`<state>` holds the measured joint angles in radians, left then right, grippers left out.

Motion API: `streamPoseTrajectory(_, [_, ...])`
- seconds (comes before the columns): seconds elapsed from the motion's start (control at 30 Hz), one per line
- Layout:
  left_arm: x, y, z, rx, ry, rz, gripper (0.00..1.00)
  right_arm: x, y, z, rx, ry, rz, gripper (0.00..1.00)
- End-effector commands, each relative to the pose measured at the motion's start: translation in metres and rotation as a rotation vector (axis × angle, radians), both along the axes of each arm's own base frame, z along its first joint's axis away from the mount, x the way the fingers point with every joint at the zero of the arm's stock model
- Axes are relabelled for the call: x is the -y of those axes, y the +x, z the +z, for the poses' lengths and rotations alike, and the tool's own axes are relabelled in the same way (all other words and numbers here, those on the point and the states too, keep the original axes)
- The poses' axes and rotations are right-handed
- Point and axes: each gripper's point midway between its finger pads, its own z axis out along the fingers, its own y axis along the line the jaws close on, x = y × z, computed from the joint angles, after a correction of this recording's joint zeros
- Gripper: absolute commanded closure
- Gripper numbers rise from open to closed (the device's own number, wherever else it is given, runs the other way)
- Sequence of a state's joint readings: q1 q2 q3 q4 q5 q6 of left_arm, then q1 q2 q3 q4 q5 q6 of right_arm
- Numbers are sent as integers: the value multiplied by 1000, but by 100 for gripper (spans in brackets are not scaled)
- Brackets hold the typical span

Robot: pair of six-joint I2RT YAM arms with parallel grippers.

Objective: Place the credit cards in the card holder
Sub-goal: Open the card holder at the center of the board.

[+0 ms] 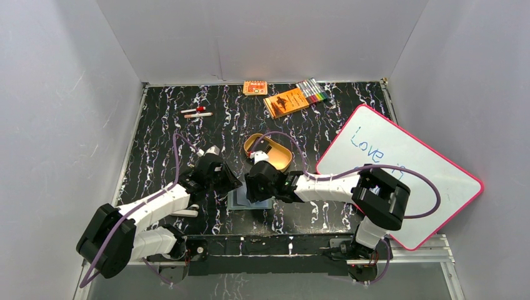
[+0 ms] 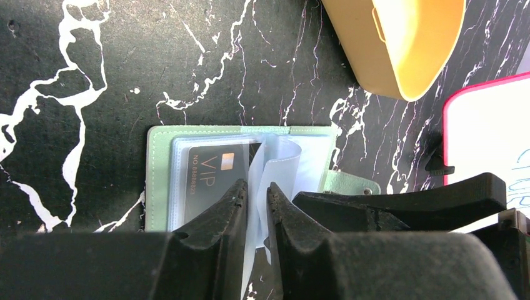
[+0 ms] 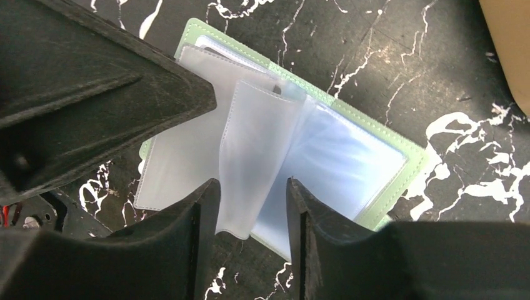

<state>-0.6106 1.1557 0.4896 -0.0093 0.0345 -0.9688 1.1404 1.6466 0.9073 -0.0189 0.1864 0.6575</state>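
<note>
- A sage-green stitched card holder (image 2: 156, 187) is laid open, with a glossy dark credit card (image 2: 209, 181) sleeved inside.
- The left gripper (image 2: 255, 190) is held slightly parted around a clear plastic leaf (image 2: 275, 156).
- The right gripper (image 3: 250, 187) is spread wider.

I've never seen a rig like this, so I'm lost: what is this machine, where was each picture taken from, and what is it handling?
These are two robot arms bolted at a table's near edge: the left arm and the right arm. The wide picture comes from a fixed camera above and behind them. The other two come from a camera on each wrist, looking past its own black fingers.

On the black marbled table lie an open green card holder, a tan tray, a whiteboard and an orange booklet. One dark card sits in a pocket.

The left end effector is nearly closed around a clear pocket leaf; I cannot tell whether it pinches it. The right end effector stands open with a leaf between its fingers.
</note>
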Motion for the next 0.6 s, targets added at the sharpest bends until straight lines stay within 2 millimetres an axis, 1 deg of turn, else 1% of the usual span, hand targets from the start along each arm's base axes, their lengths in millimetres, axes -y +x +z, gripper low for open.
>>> streamPoseTrajectory(0.0, [-3, -2, 4, 7, 1, 0, 83, -2, 7, 5, 25, -5, -34, 54])
streamPoseTrajectory(0.17, [-4, -3, 2, 5, 3, 2, 84, -3, 7, 9, 29, 18, -30, 73])
streamPoseTrajectory(0.3, [-5, -4, 0, 1, 9, 4, 87, -3, 6, 12, 31, 22, -30, 84])
streamPoseTrajectory(0.47, [-10, -4, -5, -8, 35, 9, 92, 4, 8, 11, 40, -2, -49, 99])
streamPoseTrajectory(0.57, [-17, -3, -9, -9, 73, 31, 95, 11, 9, 8, 35, -21, -79, 100])
